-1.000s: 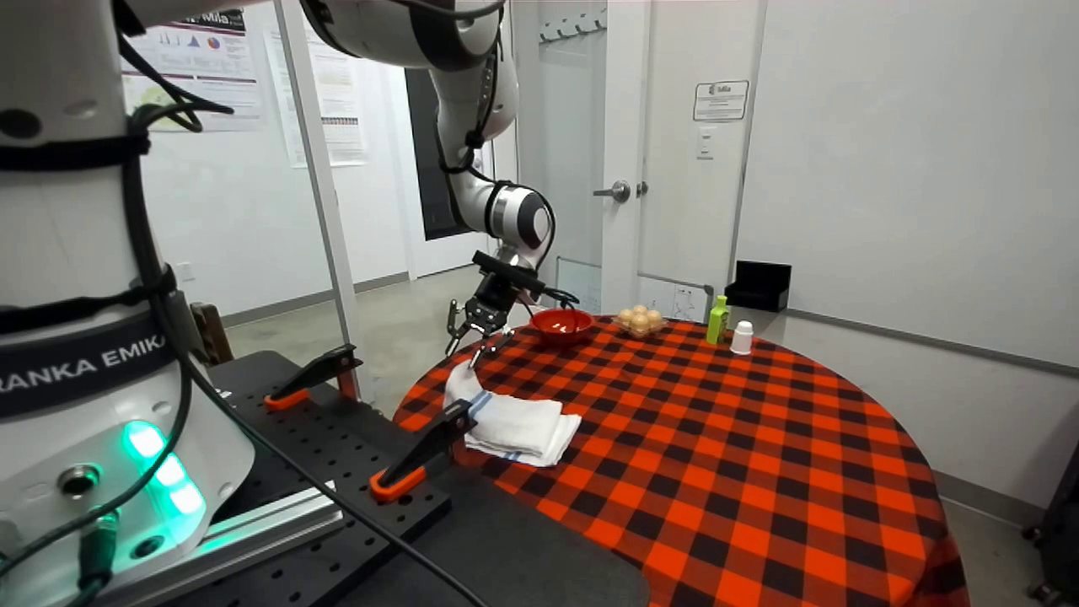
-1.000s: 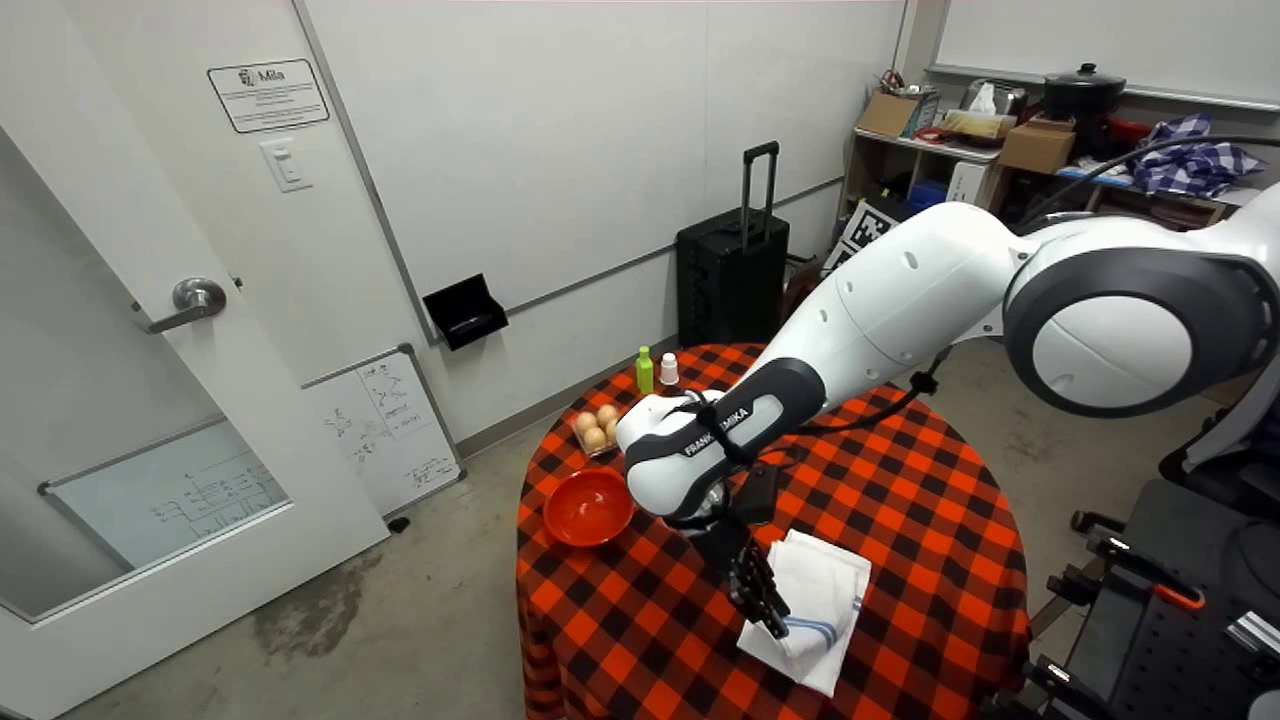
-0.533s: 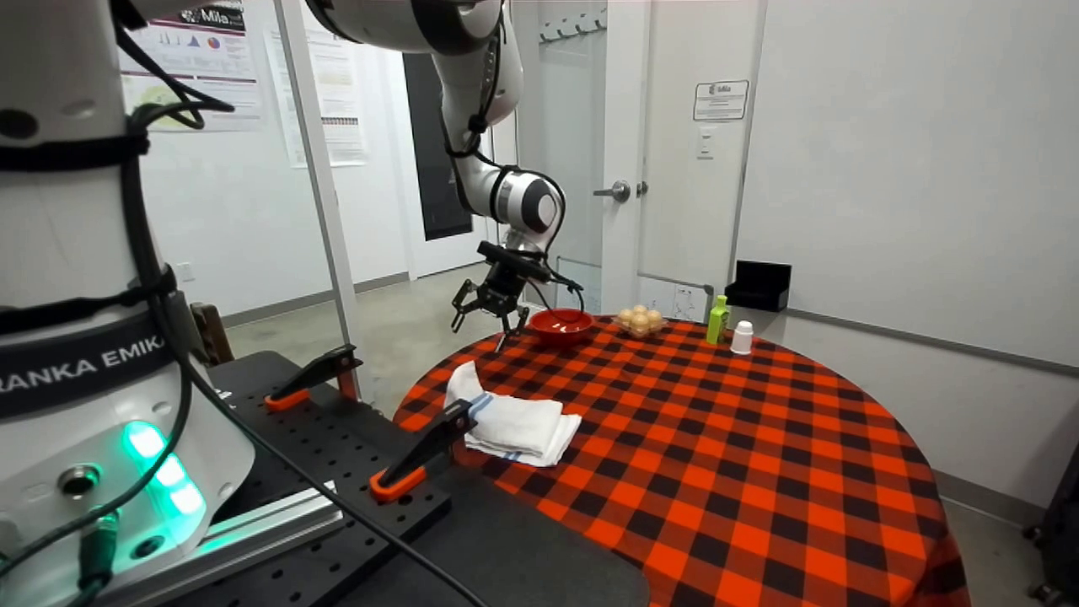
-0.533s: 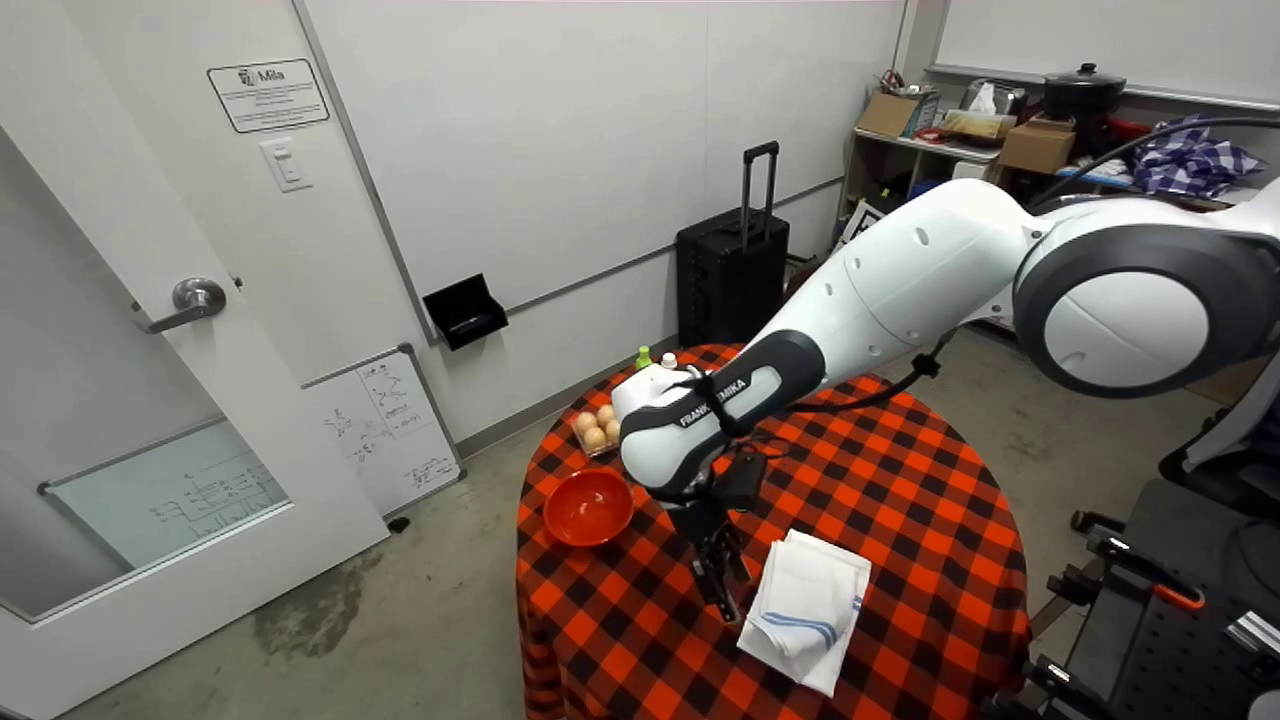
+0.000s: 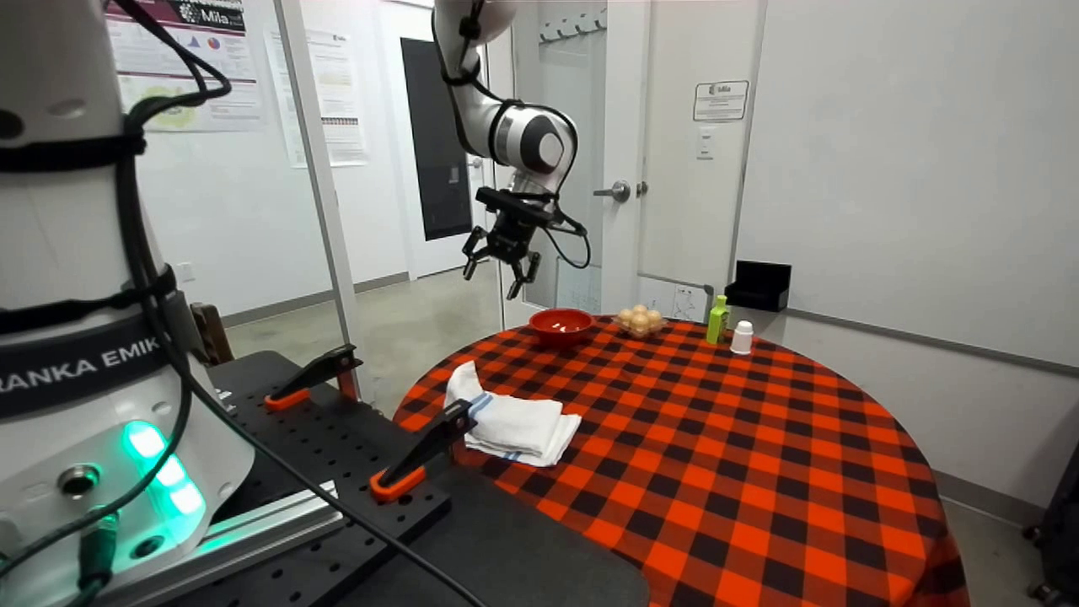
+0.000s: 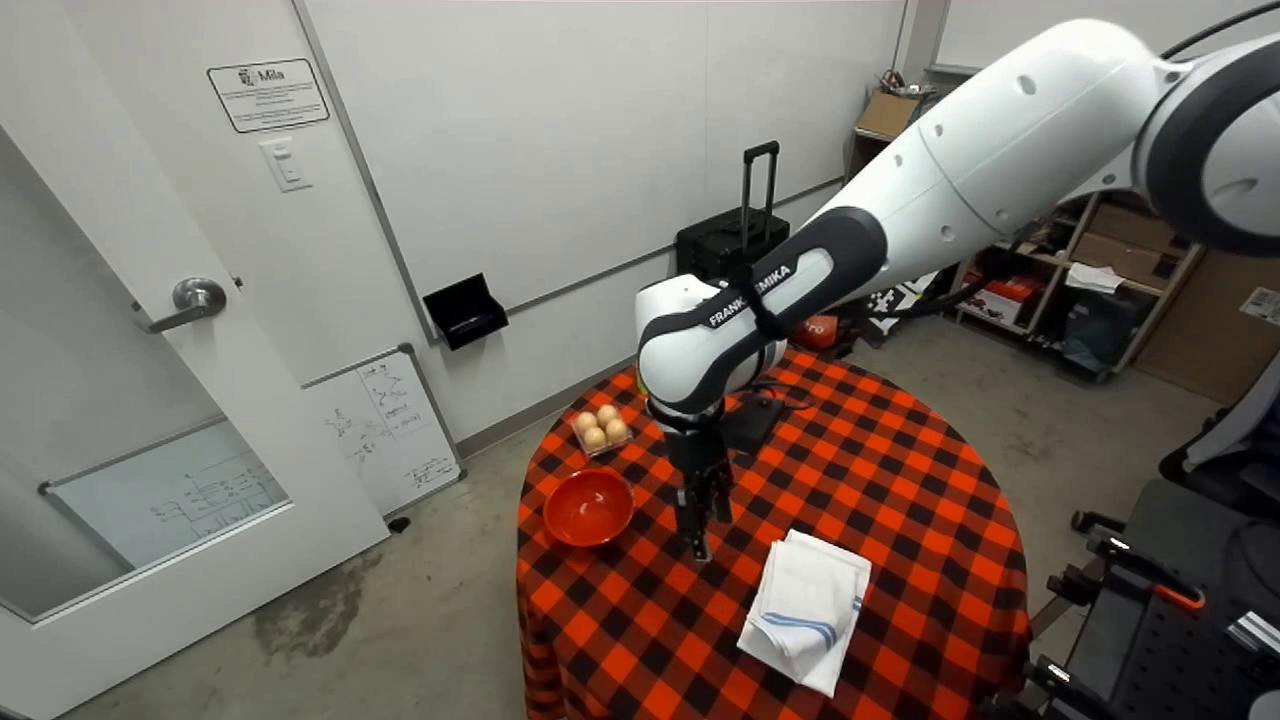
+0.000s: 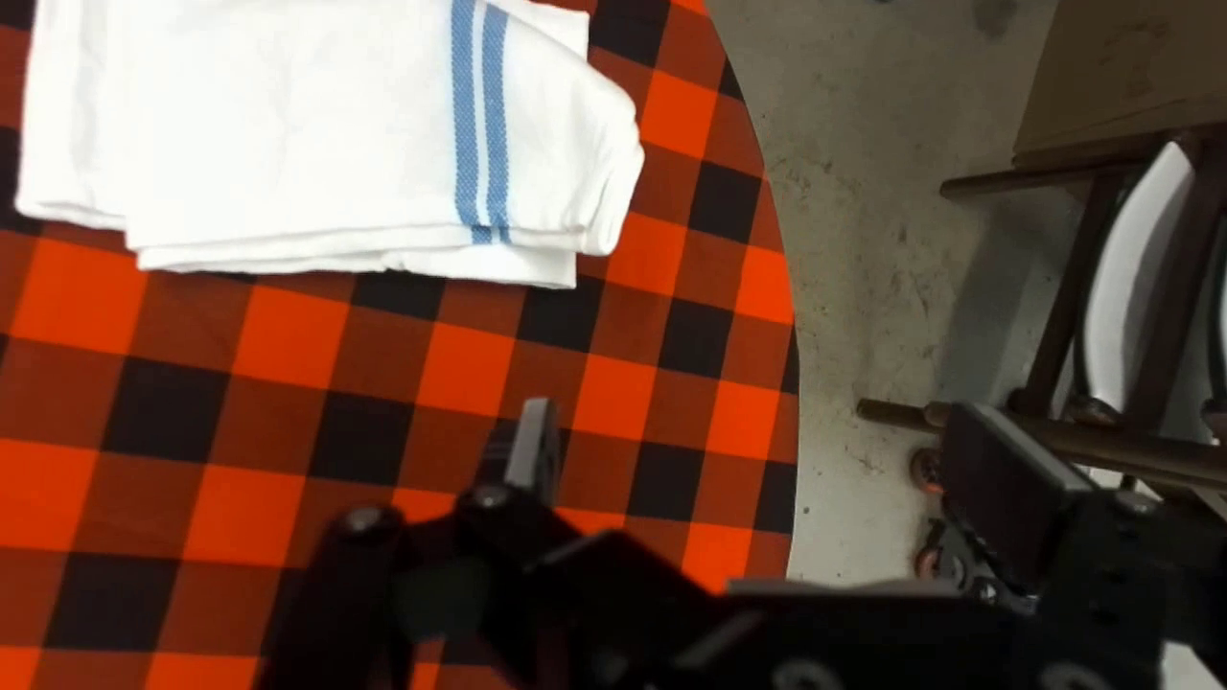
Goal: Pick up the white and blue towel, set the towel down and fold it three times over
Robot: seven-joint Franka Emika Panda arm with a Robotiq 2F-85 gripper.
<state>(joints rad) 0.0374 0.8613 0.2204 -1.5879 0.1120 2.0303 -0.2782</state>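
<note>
A round, glossy red bowl [image 5: 562, 335] stands near tan, oval eggs [image 5: 640, 323] on the red-and-black checked table [image 5: 716, 447]. The folded, blue-striped white cloth towel [image 6: 812, 598] lies there, apart from my jaws, which hang empty in mid-air, spread wide.

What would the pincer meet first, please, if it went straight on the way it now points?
Probably the checkered tablecloth, near its edge beside the towel, though depth is unclear and the pincer might pass outside.
</note>
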